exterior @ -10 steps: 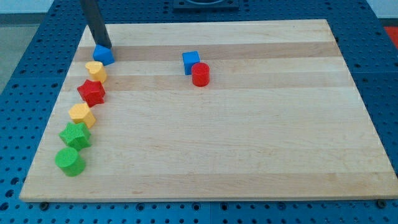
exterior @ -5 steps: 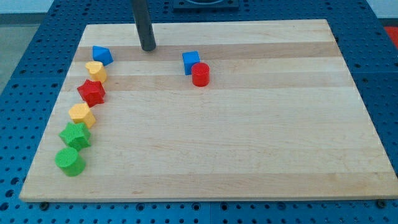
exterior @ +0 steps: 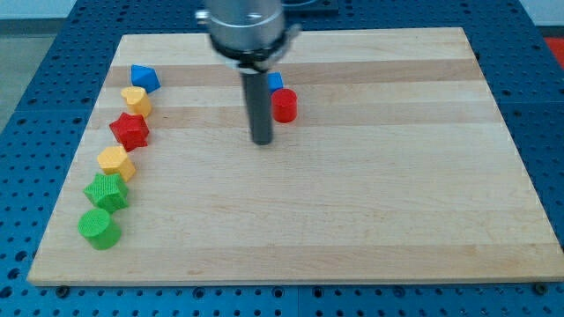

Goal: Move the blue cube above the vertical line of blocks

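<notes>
Counts, by colour: two blue blocks (exterior: 144, 77) (exterior: 275, 81); two red (exterior: 129, 130) (exterior: 285, 105); two yellow (exterior: 136, 100) (exterior: 115, 162); two green (exterior: 107, 190) (exterior: 98, 227). Eight blocks total. One rod.

1. Board (exterior: 370, 202) is pale wood with lengthwise grain stripes, sitting on a blue base dotted with holes (exterior: 546, 106).
2. Rod is dark grey, my tip (exterior: 262, 141) too.
3. Blue cube (exterior: 275, 82) and red cylinder (exterior: 285, 106).
4. Left column, 12 o'clock downward: blue block (exterior: 144, 77), yellow (exterior: 136, 100), red (exterior: 129, 130), yellow (exterior: 115, 162), green (exterior: 106, 190), green cylinder (exterior: 98, 228).
</notes>
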